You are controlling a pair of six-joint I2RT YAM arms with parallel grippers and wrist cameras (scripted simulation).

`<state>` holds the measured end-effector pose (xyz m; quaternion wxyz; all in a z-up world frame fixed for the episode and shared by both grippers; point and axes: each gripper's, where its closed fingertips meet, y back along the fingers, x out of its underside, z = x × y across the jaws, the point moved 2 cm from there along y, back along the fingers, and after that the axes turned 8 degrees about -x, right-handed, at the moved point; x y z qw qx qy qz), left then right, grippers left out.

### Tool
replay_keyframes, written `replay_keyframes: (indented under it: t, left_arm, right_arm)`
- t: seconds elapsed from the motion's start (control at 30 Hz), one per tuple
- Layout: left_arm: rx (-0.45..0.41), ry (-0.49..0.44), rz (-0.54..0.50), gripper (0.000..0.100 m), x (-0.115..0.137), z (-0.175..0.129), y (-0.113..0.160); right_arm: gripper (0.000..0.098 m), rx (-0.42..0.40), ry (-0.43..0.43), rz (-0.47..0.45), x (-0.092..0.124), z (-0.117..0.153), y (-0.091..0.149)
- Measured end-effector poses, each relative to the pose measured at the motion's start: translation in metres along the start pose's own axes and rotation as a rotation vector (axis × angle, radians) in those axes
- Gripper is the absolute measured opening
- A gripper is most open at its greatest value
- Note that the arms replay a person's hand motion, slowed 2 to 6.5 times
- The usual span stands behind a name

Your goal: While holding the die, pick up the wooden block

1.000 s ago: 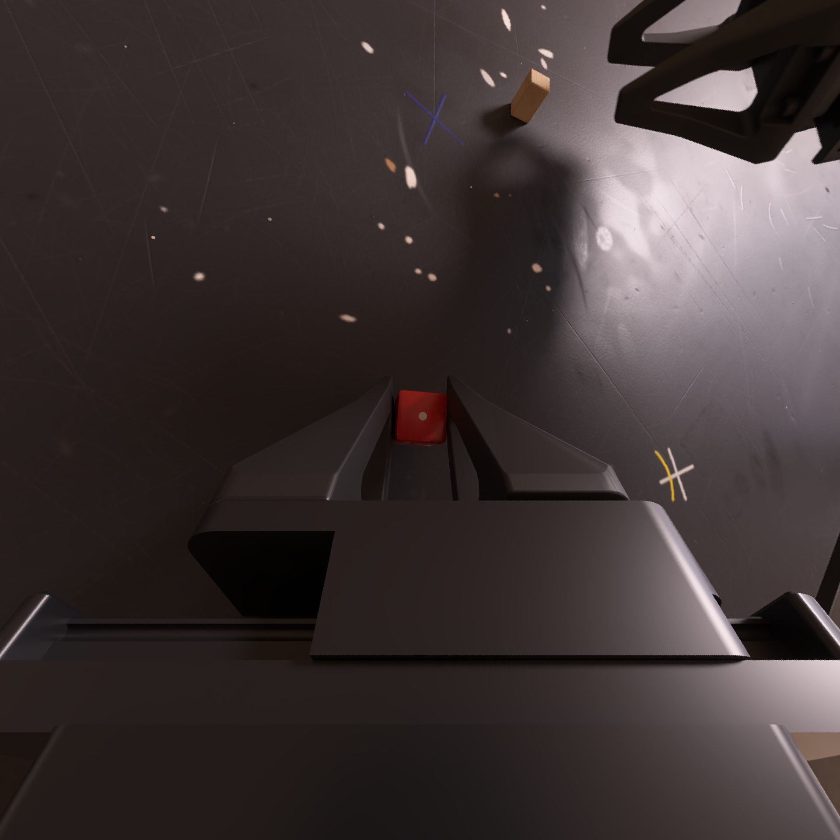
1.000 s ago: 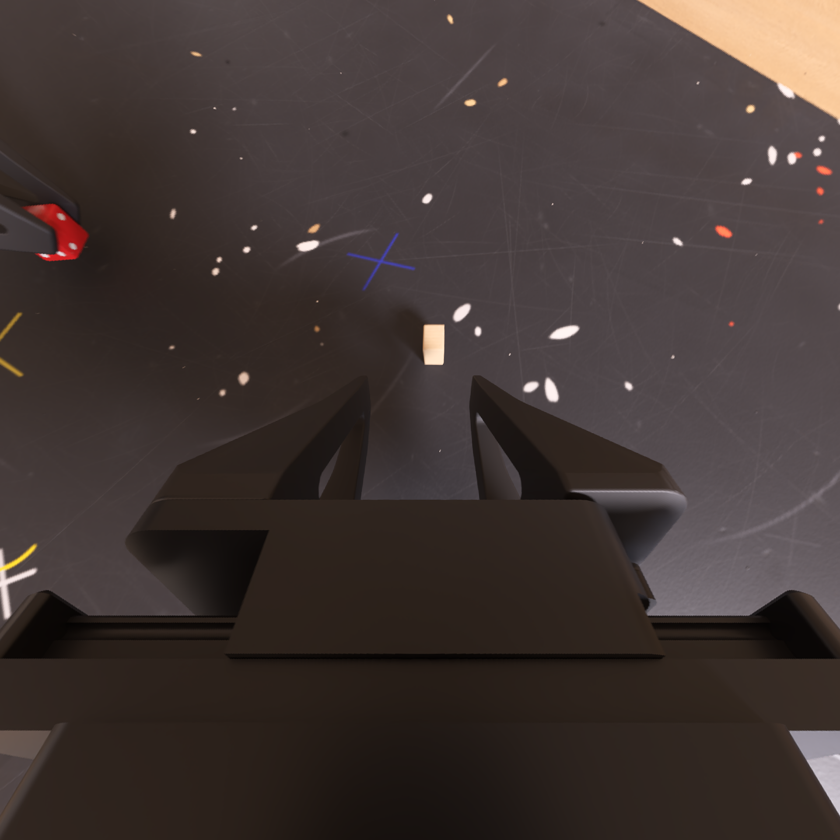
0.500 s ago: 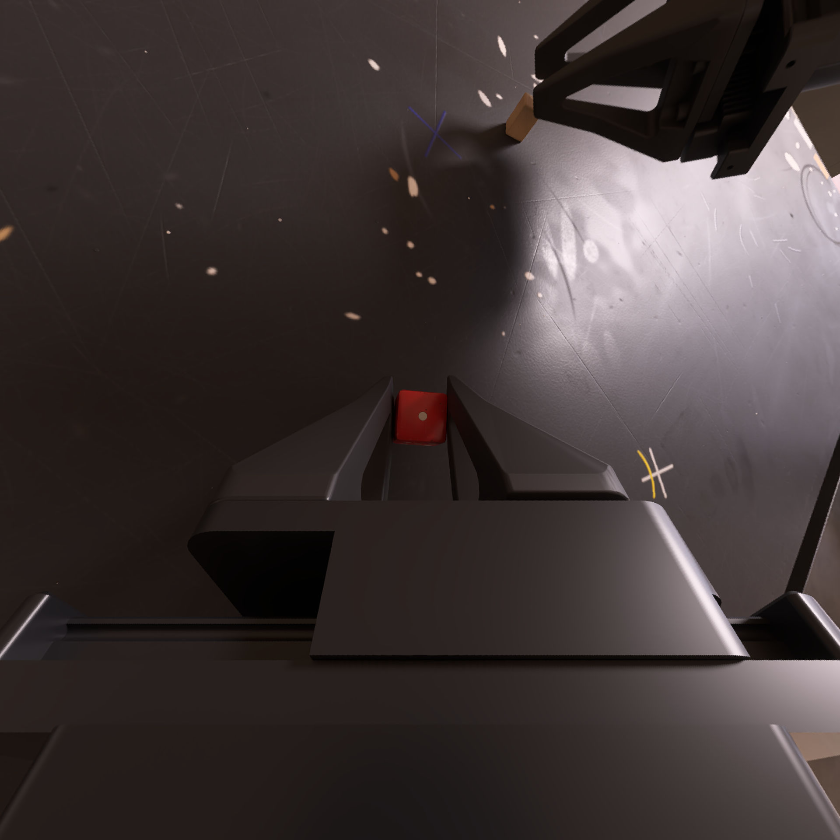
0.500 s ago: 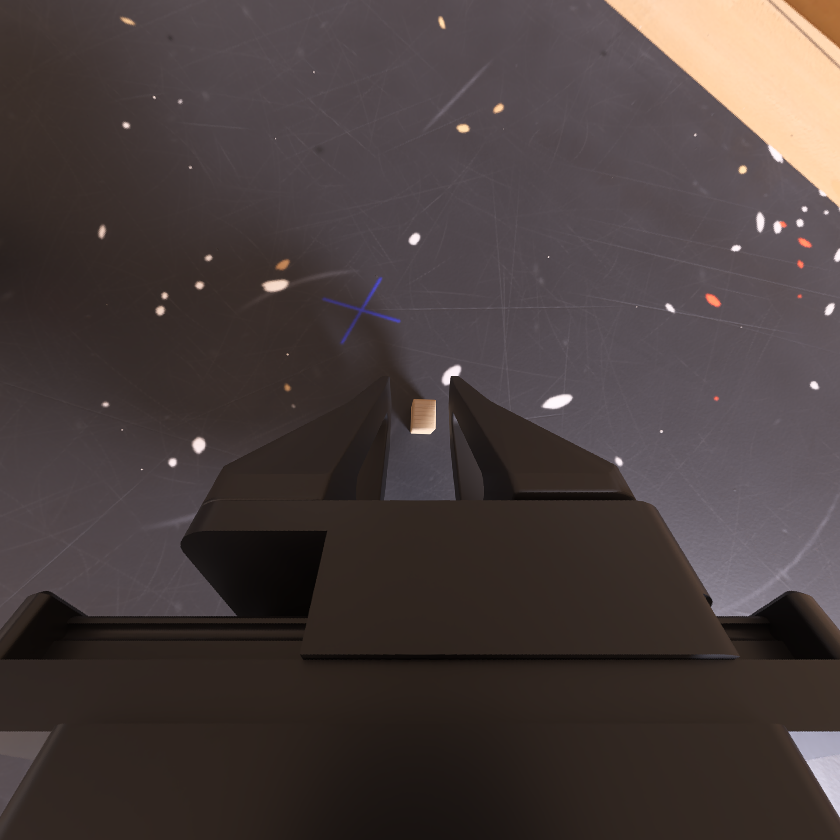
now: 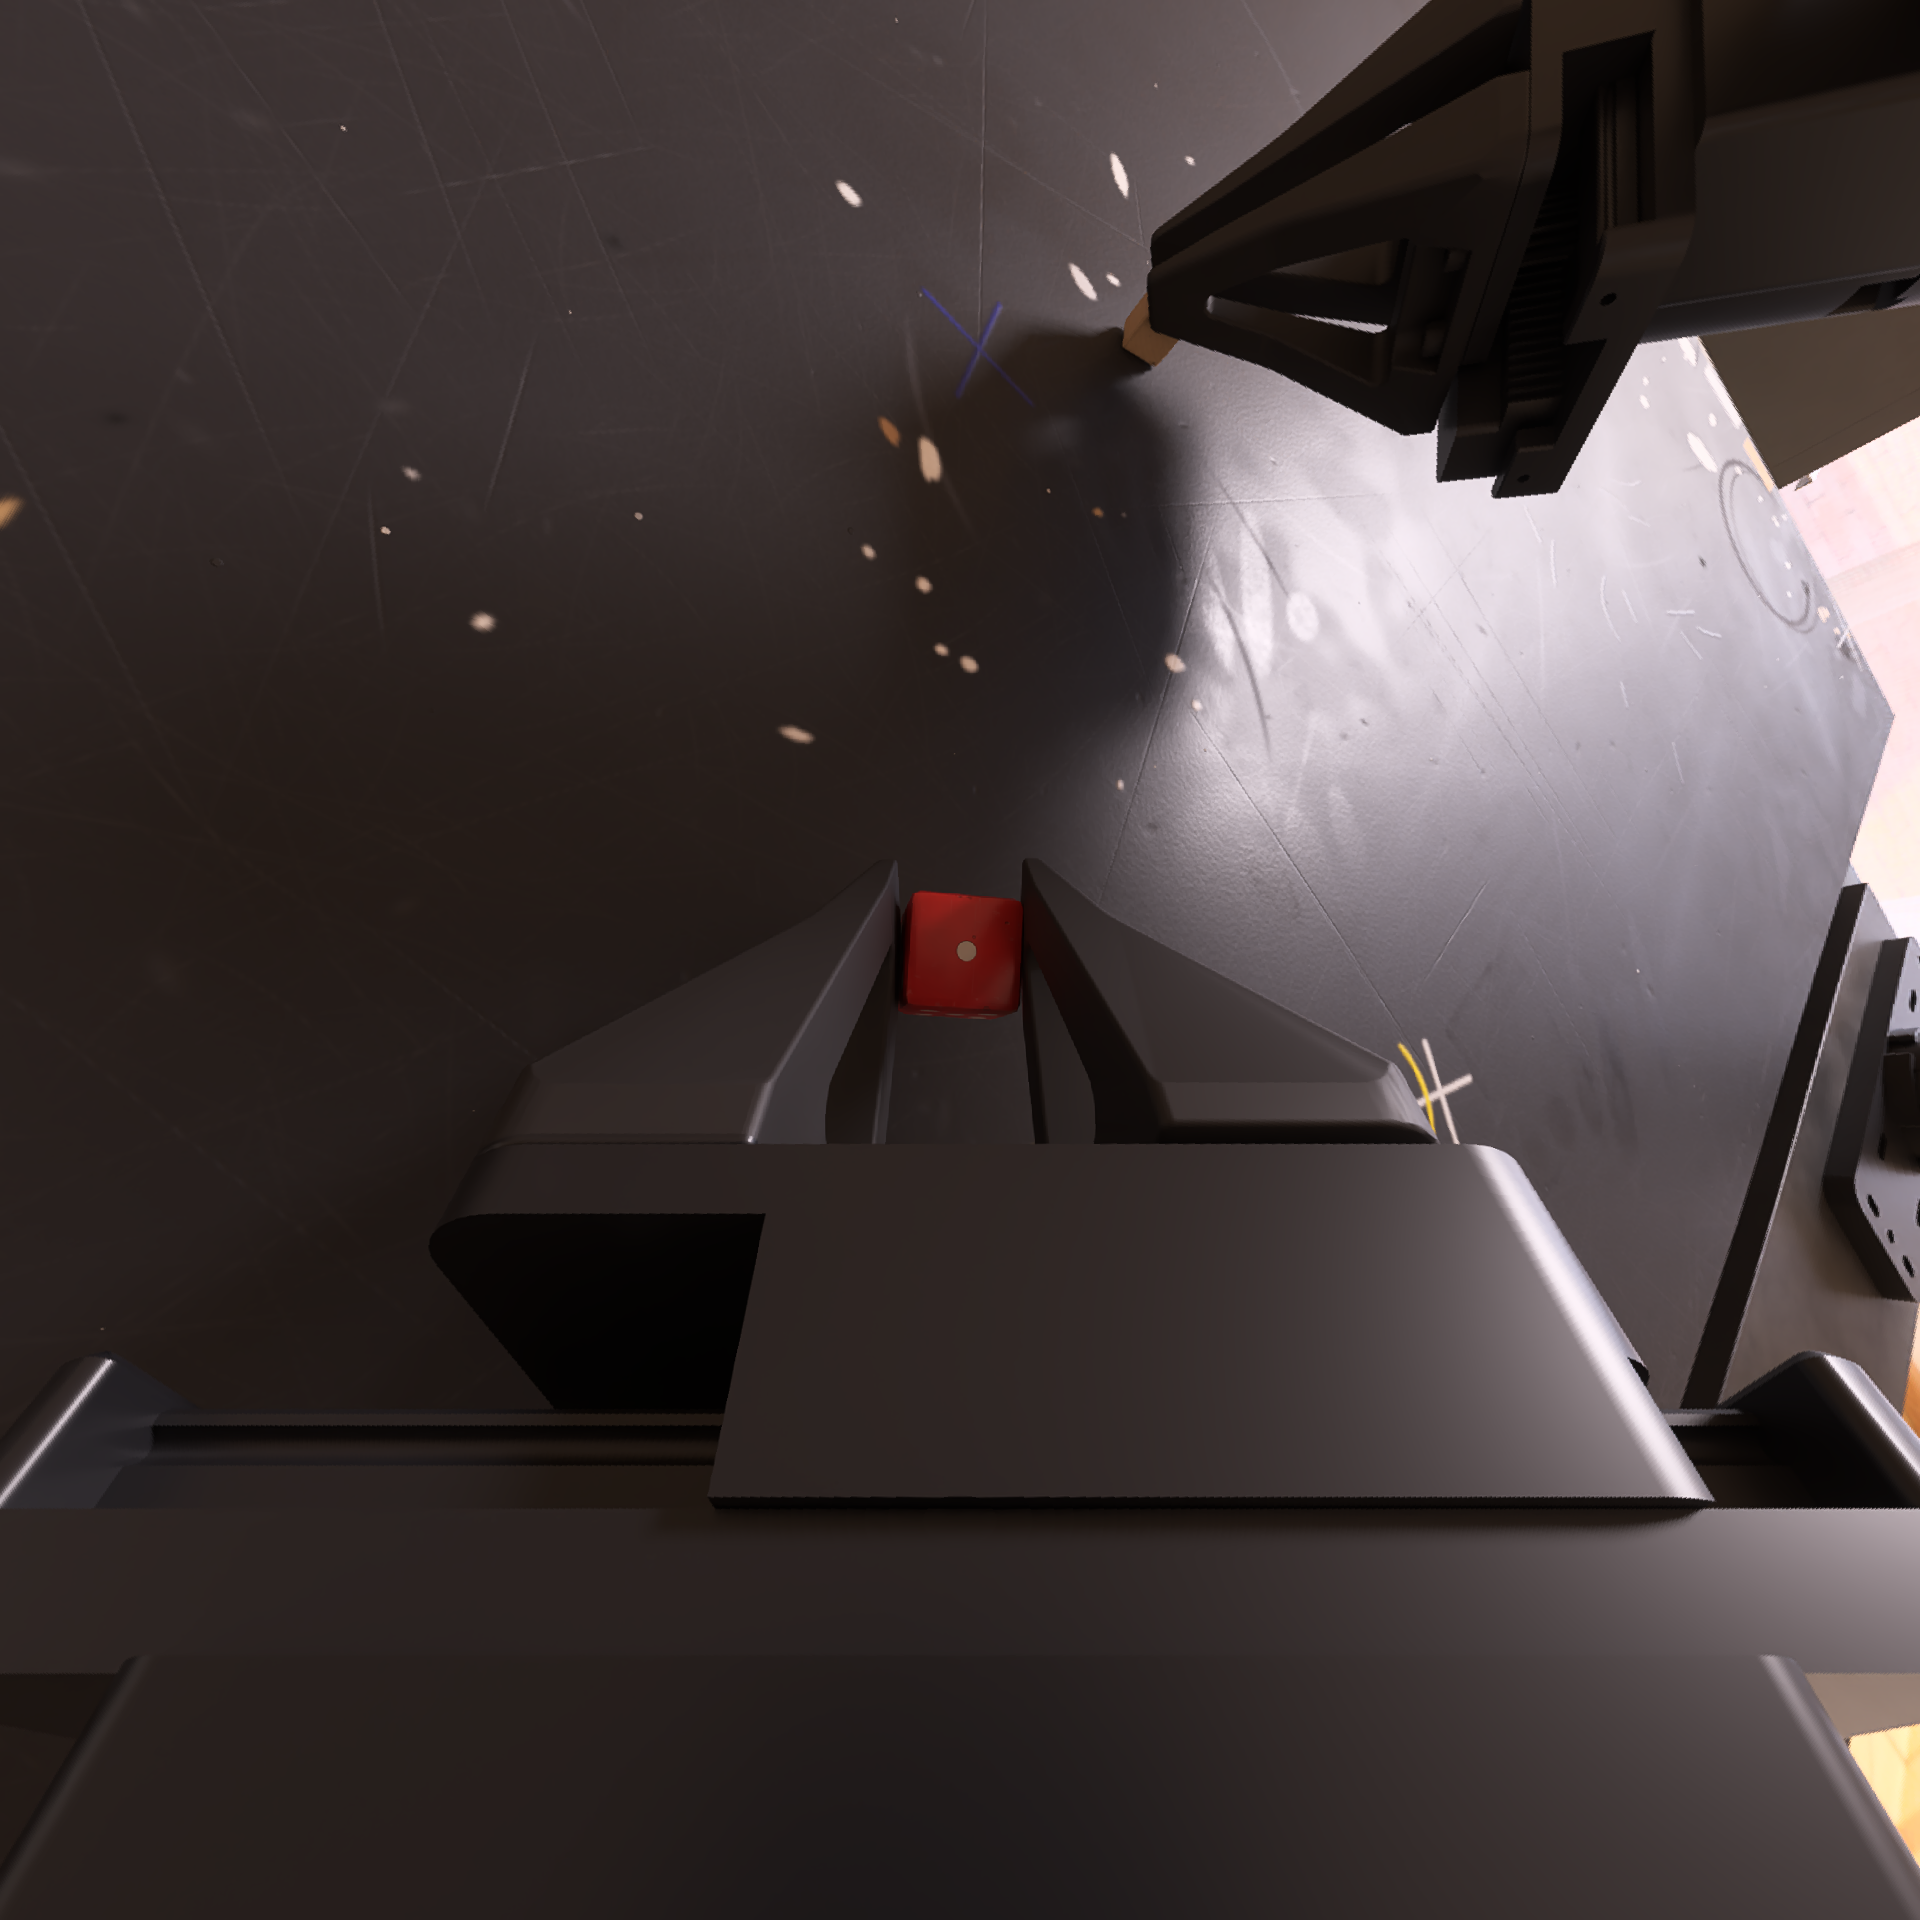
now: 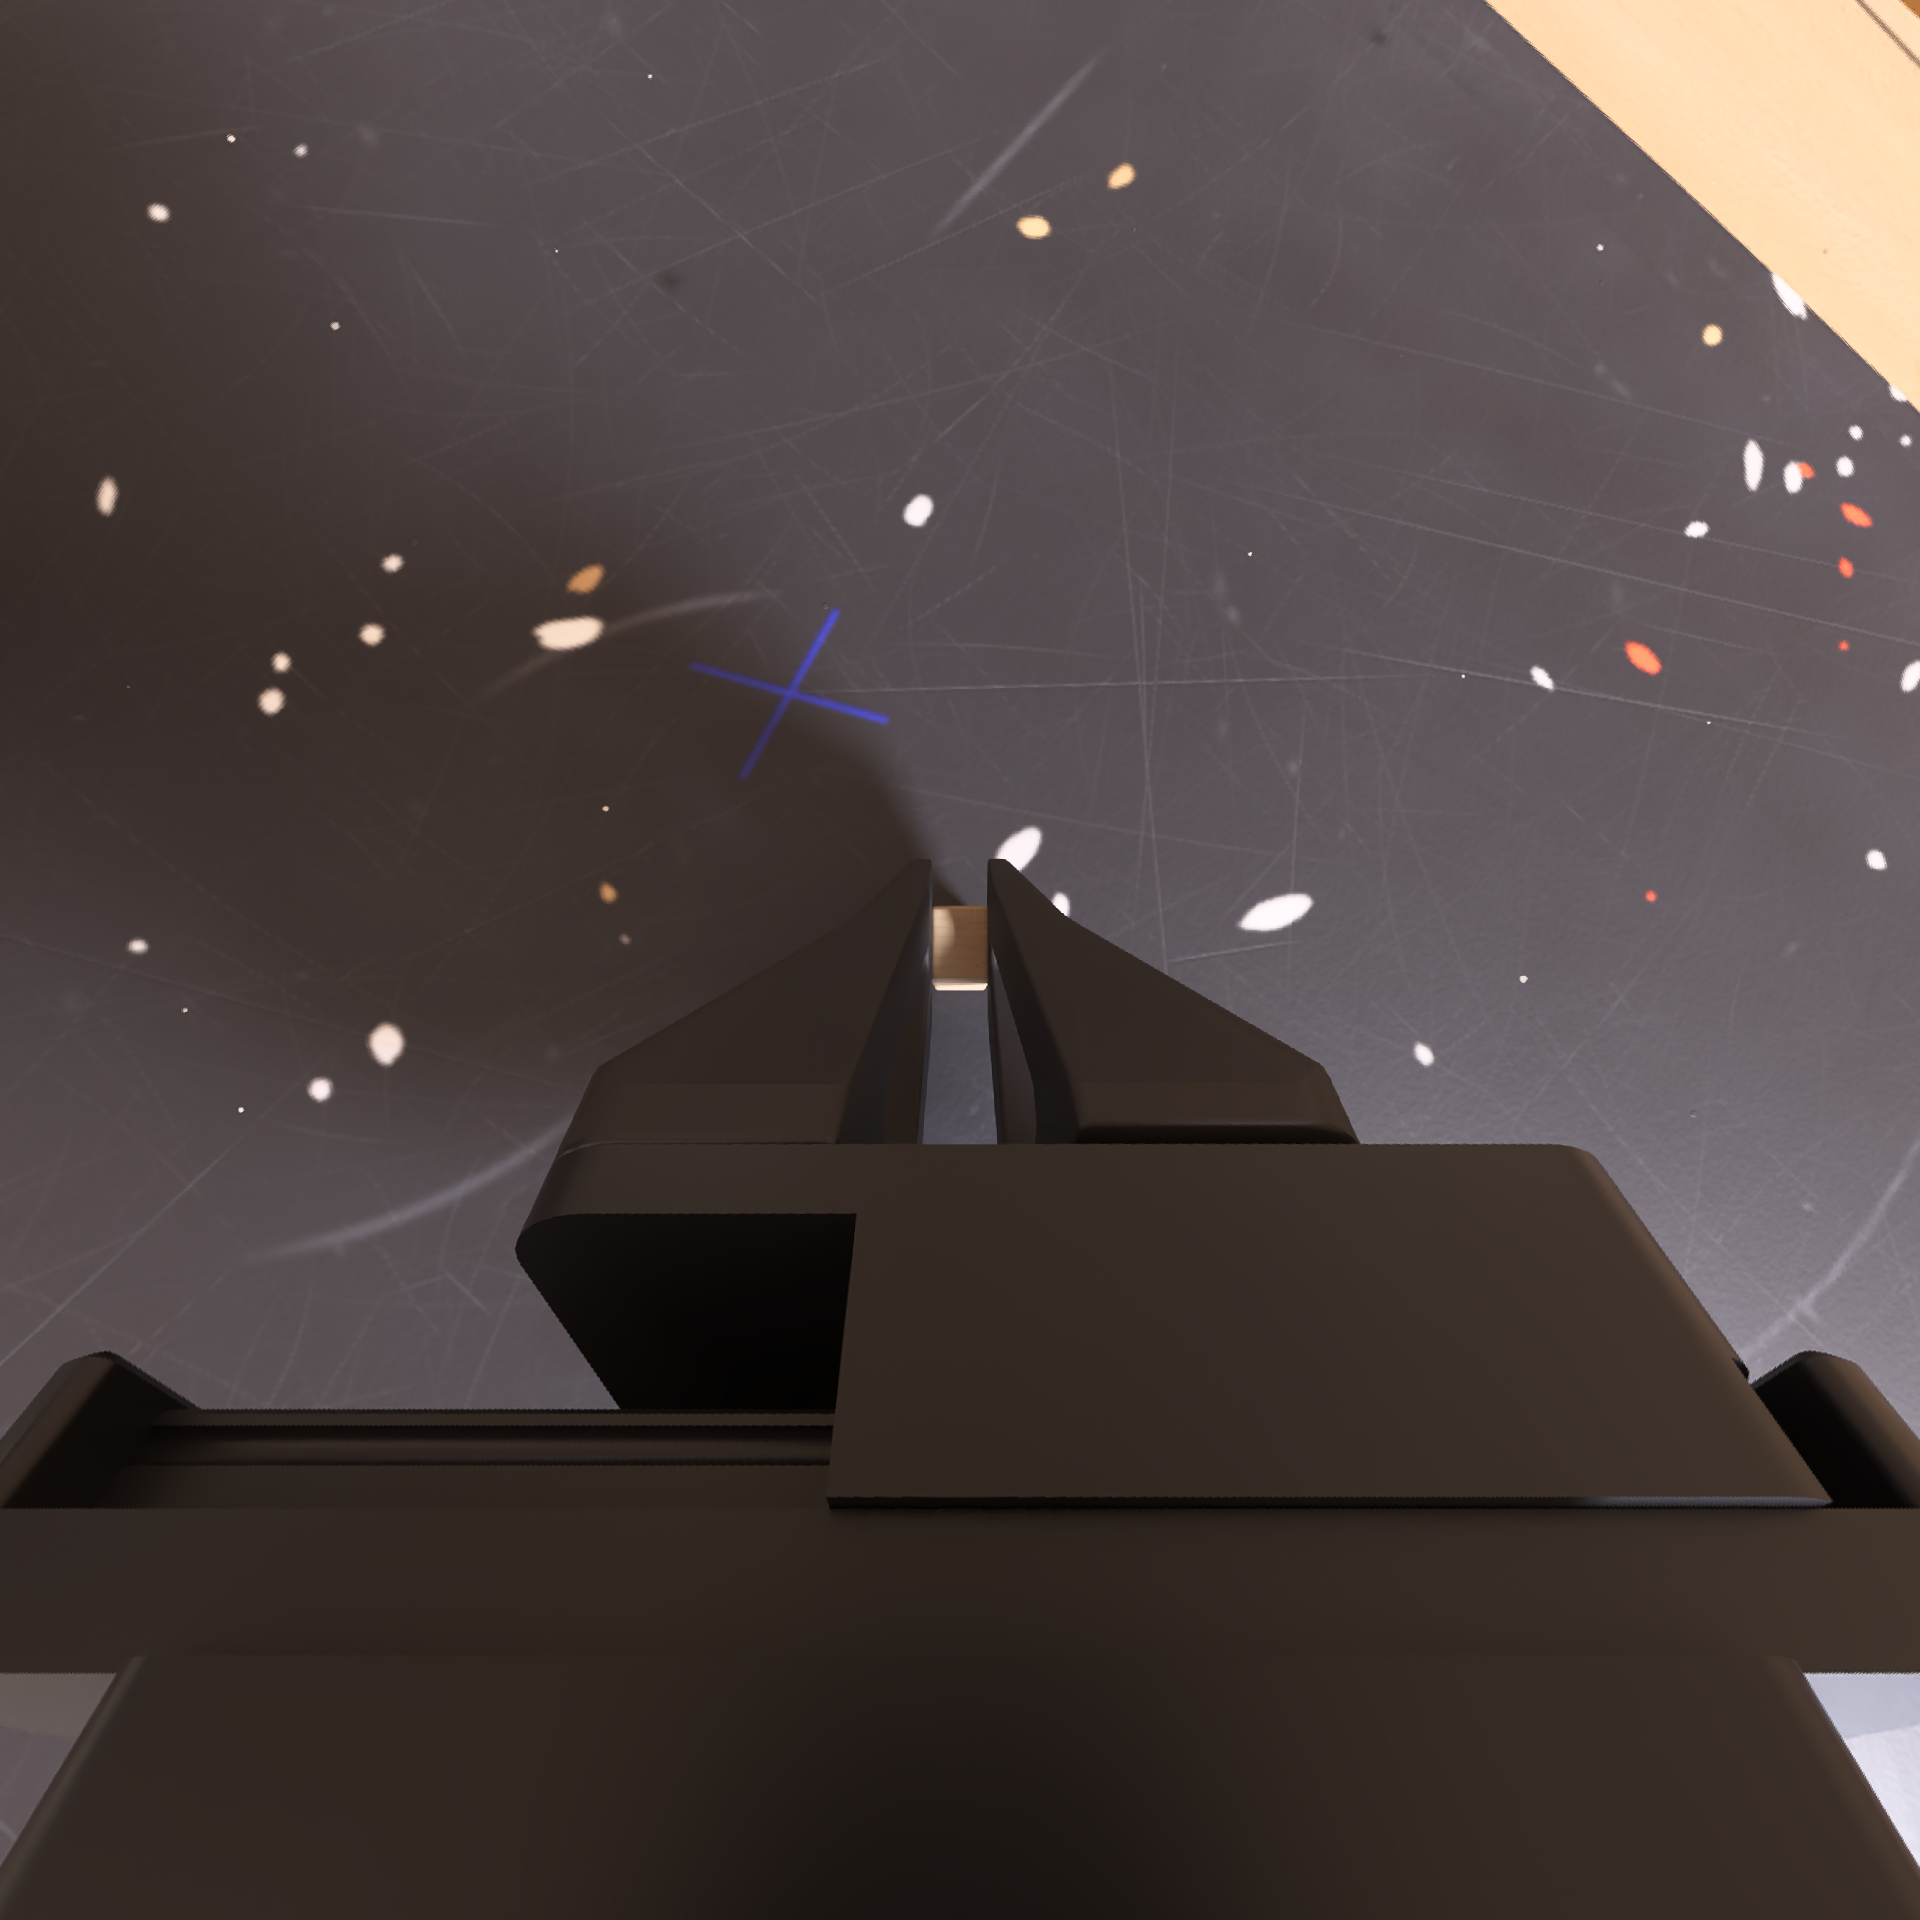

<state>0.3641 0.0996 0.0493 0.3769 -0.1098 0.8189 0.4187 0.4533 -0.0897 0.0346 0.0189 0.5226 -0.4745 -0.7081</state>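
Item one: your left gripper (image 5: pixel 961 883) is clamping the red die (image 5: pixel 962 953) between both fingertips, its jaws standing only as far apart as the die is wide. The die's single-dot face is pointing back at your left wrist camera, and the gripper is hanging above the dark, scratched tabletop (image 5: pixel 520 416).

Item two: your right gripper (image 6: pixel 959 883) is pinching the wooden block (image 6: pixel 958 948), with both fingers pressing against its sides and the jaws drawn nearly together. In your left wrist view the same gripper is reaching in from the upper right, and only a pale corner of the block (image 5: pixel 1143 338) is peeking out below its fingertips, right at the table surface; whether it is touching the table or just clear of it, you cannot tell.

Item three: a blue cross mark (image 6: pixel 792 693) is lying on the table near the block, slightly beyond and left of it. A yellow-and-white mark (image 5: pixel 1434 1086) is showing beside your left gripper's right finger.
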Motion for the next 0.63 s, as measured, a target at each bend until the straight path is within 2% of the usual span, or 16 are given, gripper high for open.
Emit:
replay_keyframes:
  t: [0.27, 0.47, 0.63]
  left_arm:
    - [0.005, -0.008, -0.008, 0.020, -0.001, -0.003, 0.001]
    - [0.045, -0.038, -0.025, 0.020, -0.003, -0.017, 0.001]
    - [0.098, -0.080, -0.027, 0.020, -0.001, -0.036, 0.000]
  right_arm:
    - [0.0087, -0.025, -0.010, -0.038, -0.003, 0.010, 0.014]
    - [0.0086, -0.106, -0.069, -0.139, -0.010, 0.028, 0.044]
    - [0.0086, -0.165, -0.143, -0.232, -0.005, 0.047, 0.070]
